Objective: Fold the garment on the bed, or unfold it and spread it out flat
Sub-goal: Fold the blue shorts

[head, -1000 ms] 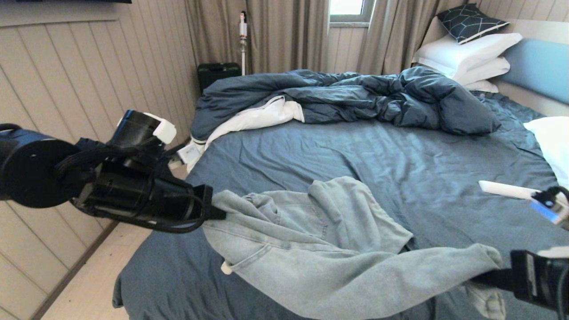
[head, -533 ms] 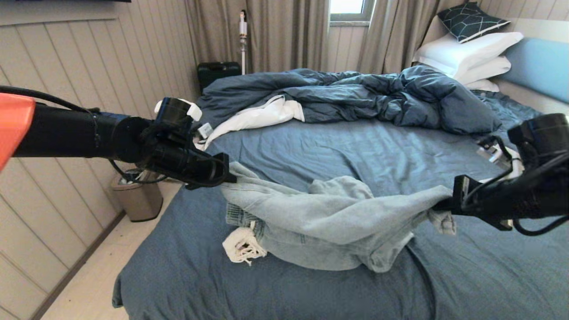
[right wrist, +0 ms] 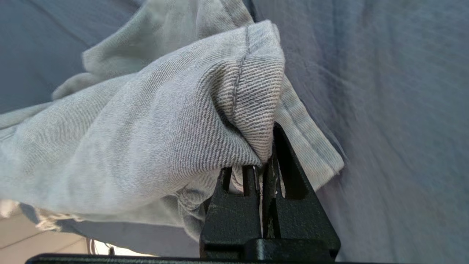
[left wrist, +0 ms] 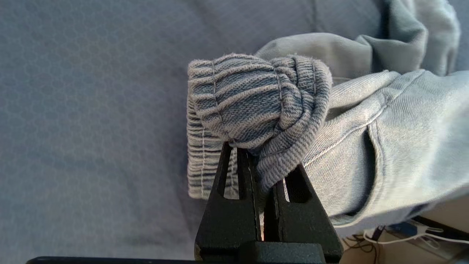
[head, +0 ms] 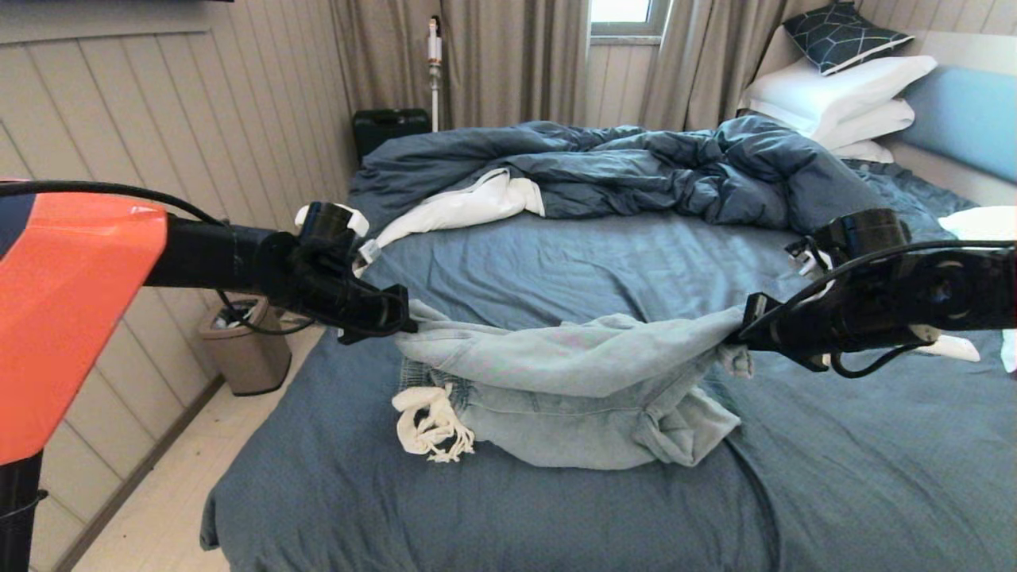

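The garment (head: 572, 381), pale blue denim-look shorts, hangs stretched between my two grippers just above the bed (head: 556, 508), its lower part bunched on the dark blue sheet. My left gripper (head: 407, 319) is shut on the gathered waistband (left wrist: 253, 106) at the garment's left end. My right gripper (head: 740, 334) is shut on a hemmed corner (right wrist: 249, 91) at its right end. The white frayed drawstring (head: 429, 421) lies in a clump on the sheet at the garment's front left.
A rumpled dark blue duvet (head: 636, 171) with white lining fills the far half of the bed. White pillows (head: 842, 95) stack against the headboard (head: 965, 119) at far right. A bin (head: 242, 349) stands on the floor left of the bed.
Both grippers have carried the garment's ends away from me and towards each other. The cloth, earlier spread wide near the front edge, now sags folded over itself in the middle of the bed.
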Motion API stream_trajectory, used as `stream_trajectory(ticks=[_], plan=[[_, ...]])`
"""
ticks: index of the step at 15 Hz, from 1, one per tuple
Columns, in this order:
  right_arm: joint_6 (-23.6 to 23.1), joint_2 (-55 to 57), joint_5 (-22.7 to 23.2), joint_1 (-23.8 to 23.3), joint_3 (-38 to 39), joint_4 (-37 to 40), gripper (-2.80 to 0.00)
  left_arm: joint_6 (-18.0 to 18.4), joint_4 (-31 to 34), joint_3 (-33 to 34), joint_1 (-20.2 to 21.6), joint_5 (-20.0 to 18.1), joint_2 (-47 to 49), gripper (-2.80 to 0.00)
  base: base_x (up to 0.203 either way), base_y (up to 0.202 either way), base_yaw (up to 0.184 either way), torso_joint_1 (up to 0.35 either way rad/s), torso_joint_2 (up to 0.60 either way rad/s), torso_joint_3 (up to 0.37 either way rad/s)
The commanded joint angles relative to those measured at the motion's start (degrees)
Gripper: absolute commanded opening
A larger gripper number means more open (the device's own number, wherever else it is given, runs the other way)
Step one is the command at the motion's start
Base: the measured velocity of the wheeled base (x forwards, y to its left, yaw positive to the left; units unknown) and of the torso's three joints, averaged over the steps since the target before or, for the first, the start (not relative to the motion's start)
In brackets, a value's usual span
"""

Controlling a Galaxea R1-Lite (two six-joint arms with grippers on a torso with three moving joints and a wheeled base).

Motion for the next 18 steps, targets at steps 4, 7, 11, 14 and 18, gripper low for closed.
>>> stream_trajectory(ticks=[4, 7, 11, 14, 18], plan=[[0.6, 5.4, 0.0, 0.8, -3.7, 0.3, -2.8, -0.4, 0.3, -3.7, 0.0, -0.3, 4.4, -2.8, 0.0, 0.0, 0.0, 0.0, 0.0, 0.0], [0.7, 5.9, 0.1, 0.9, -4.6, 0.2, 0.0, -0.9, 0.0, -4.0, 0.0, 0.0, 4.0, 0.0, 0.0, 0.0, 0.0, 0.0, 0.0, 0.0], [0.5, 4.4, 0.1, 0.8, -4.6, 0.2, 0.0, -2.9, -0.1, -3.8, 0.1, 0.3, 0.0, 0.0, 0.0, 0.0, 0.0, 0.0, 0.0, 0.0], [0.5, 1.4, 0.0, 0.4, -4.8, 0.1, 0.0, -3.7, -0.1, -3.8, 0.8, 0.5, -3.4, 0.0, 0.0, 0.0, 0.0, 0.0, 0.0, 0.0], [0.2, -3.5, -0.1, 0.0, -4.3, 0.3, 0.0, -4.8, 0.3, -3.5, 2.6, 0.6, -6.6, 0.0, 0.0, 0.0, 0.0, 0.0, 0.0, 0.0]])
